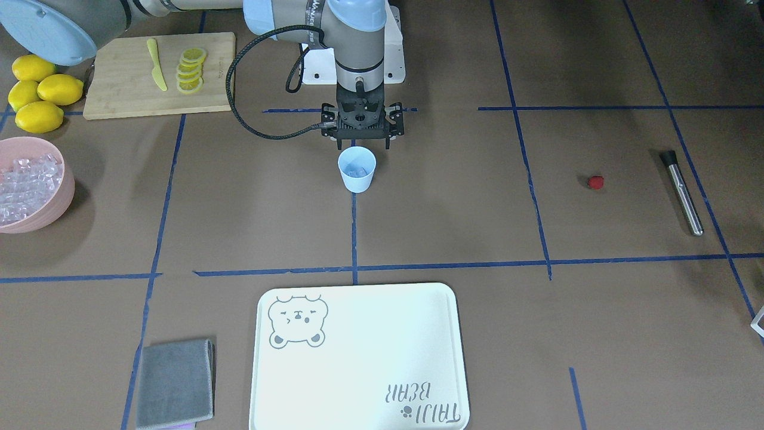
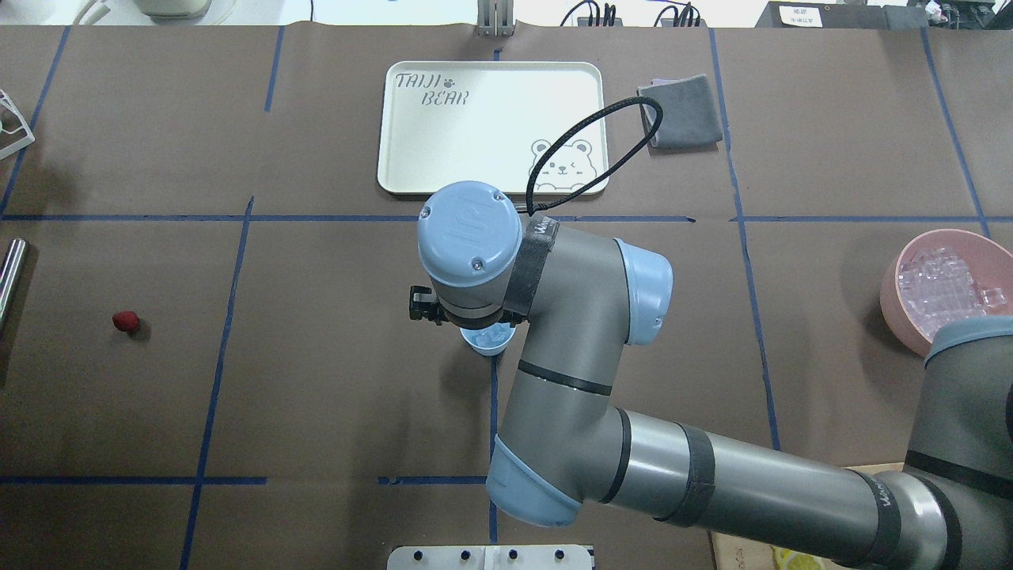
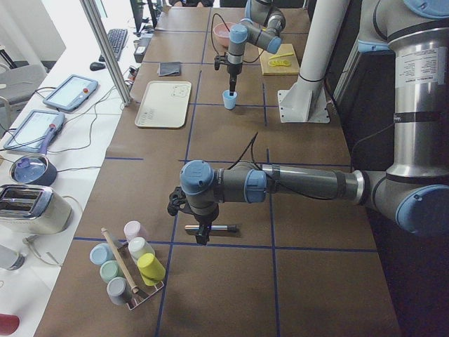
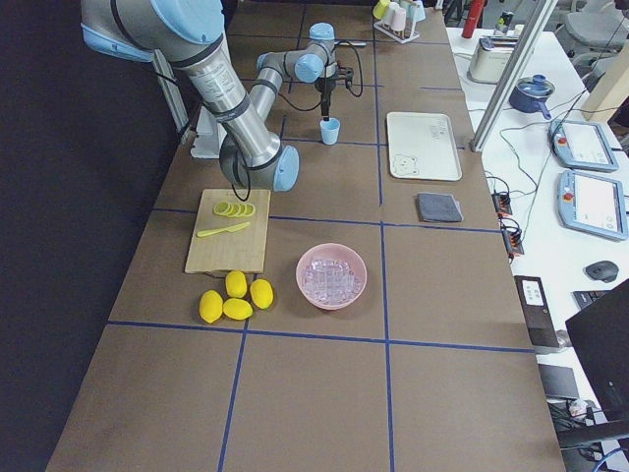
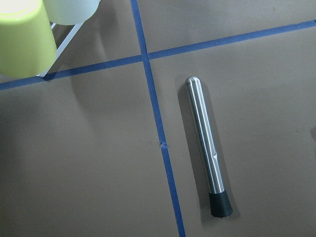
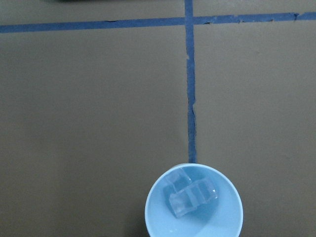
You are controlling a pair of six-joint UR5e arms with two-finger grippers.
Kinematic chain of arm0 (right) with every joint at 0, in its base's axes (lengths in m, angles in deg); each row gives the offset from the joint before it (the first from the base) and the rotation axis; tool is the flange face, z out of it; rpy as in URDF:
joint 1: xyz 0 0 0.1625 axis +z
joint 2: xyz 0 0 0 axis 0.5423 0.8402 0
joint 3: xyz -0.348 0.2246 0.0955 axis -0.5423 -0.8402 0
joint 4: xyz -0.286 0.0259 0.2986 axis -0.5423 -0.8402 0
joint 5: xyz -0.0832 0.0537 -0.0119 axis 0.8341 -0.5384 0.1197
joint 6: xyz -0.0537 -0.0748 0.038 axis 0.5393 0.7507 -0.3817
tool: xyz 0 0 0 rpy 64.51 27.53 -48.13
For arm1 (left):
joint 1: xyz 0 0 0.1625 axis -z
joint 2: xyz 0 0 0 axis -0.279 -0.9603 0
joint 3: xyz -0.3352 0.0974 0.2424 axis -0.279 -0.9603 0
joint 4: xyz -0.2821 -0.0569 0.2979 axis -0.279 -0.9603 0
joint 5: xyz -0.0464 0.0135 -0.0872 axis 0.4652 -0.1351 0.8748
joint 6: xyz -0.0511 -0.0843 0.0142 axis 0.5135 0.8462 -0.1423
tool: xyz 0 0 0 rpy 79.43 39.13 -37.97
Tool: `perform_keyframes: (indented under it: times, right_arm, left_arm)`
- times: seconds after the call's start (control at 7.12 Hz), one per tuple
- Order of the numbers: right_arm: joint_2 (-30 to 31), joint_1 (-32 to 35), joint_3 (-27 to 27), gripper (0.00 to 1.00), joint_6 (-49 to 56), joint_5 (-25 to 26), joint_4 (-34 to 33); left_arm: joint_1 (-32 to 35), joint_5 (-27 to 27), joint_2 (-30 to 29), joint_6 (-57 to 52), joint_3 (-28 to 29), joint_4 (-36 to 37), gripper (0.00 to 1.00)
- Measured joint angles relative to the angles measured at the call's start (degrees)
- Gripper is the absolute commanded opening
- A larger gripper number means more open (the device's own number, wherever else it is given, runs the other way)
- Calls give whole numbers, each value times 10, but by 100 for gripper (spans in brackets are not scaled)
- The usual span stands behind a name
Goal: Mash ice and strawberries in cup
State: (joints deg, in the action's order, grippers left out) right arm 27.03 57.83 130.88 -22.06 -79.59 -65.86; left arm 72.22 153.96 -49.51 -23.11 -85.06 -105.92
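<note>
My right gripper [image 1: 363,145] hangs spread, empty, just over the cup [image 1: 357,169] — ice [image 6: 190,197] inside shows clearly only on its wrist camera. Strawberry [image 1: 595,182] well off its left; muddler [image 5: 205,143] under left gripper [image 3: 201,237] — also open, empty.

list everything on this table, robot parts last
plastic cup: one, pale blue, centre
ice cubes: clear, few in the cup, many in the bowl
round bowl: one, pink, robot's right end
strawberry: one, red, robot's left side
metal muddler: one, steel, black tip, left end
lemons: four, yellow, beside the board
wooden cutting board: one, tan, by the lemons
lemon slices, plastic knife: yellow, on the board
bear-print tray: one, white, operators' edge
folded cloth: one, grey, beside the tray
rack of cups: one, pastel, left end
right hand: one, black, open above the cup
left hand: one, black, over the muddler
</note>
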Motion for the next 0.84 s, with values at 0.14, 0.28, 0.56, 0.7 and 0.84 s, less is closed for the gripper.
perform_keyframes:
  times: [0.14, 0.28, 0.56, 0.7, 0.84]
  right_arm:
    - [2, 23, 0, 99, 16, -9, 0]
    - [7, 55, 0, 99, 44, -31, -1]
    - [49, 141, 8, 99, 140, -100, 0]
    - [100, 188, 29, 99, 221, -123, 2]
    - [164, 242, 59, 99, 318, -150, 4]
  left_arm:
    - [0, -1, 0, -2, -3, 0, 100]
    - [0, -3, 0, -2, -7, 0, 100]
    - [0, -4, -4, 1, -10, 0, 100]
    - [0, -4, -11, 2, -10, -1, 100]
    - [0, -3, -19, 1, -9, -4, 100]
